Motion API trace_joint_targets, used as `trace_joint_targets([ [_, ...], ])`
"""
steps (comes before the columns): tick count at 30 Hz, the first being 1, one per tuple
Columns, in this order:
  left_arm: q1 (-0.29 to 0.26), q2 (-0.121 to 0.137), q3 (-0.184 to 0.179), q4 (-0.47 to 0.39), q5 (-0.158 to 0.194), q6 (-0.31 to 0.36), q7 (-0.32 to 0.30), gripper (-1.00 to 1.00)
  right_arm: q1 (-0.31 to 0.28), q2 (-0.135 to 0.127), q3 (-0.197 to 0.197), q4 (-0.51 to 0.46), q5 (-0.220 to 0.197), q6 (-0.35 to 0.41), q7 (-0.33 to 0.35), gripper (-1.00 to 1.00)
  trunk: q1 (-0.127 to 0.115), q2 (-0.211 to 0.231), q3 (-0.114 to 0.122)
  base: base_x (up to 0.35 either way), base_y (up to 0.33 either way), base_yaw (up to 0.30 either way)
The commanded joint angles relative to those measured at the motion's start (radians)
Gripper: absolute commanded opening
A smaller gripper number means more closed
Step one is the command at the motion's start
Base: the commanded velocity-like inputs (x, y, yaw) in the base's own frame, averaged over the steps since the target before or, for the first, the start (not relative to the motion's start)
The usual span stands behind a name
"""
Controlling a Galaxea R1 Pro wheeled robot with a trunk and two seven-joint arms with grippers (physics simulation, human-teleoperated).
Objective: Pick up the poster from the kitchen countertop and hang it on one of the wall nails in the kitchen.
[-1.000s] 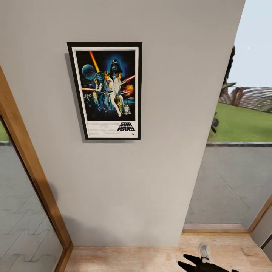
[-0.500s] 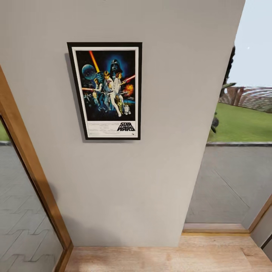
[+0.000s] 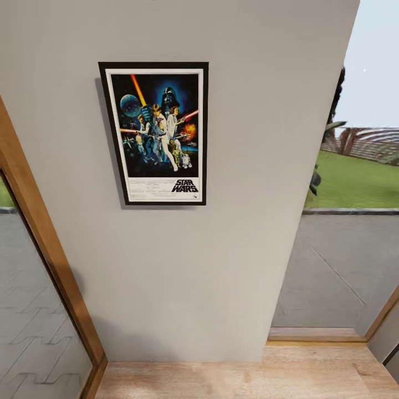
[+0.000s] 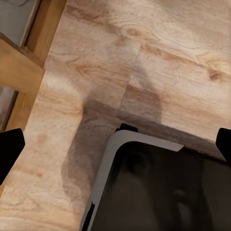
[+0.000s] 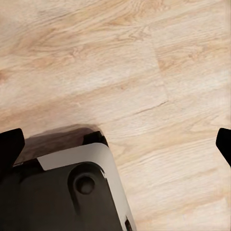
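The Star Wars poster (image 3: pixel 157 133) hangs upright and flat against the pale grey wall (image 3: pixel 221 249), with a thin shadow along its left edge. The wall nail is hidden behind it, and the kitchen countertop is out of view. My left gripper (image 4: pixel 117 147) points down at the wooden floor (image 4: pixel 168 57); its dark fingertips (image 4: pixel 9 149) stand wide apart and hold nothing. My right gripper (image 5: pixel 117 144) is likewise open and empty over the floor, its fingertips (image 5: pixel 9 147) at the frame's edges.
A wooden door frame (image 3: pixel 44 238) with glass runs down the wall's left side. At the right, a large window (image 3: pixel 343 260) looks onto paving and lawn. My dark base (image 4: pixel 163 192) sits on the plank floor (image 3: pixel 221 379) below both grippers.
A second ago a dark gripper showed at the bottom right edge of the head view; it has dropped out of that view. The poster has not moved.
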Motion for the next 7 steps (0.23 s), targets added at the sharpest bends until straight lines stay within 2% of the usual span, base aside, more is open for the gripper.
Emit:
trace_joint_targets([
  [1,0.000,0.000,0.008,0.000,-0.001,0.000,-0.008,1.00,-0.002,0.001,0.009,0.005,-0.010,-0.007,0.006,1.00,0.001,-0.002,-0.001,0.000,0.000,0.000],
  [7,0.000,0.001,0.009,0.003,-0.001,0.000,-0.005,1.00,-0.002,0.002,0.009,0.005,-0.010,-0.007,0.004,1.00,0.001,-0.002,-0.001,0.000,0.000,0.000],
])
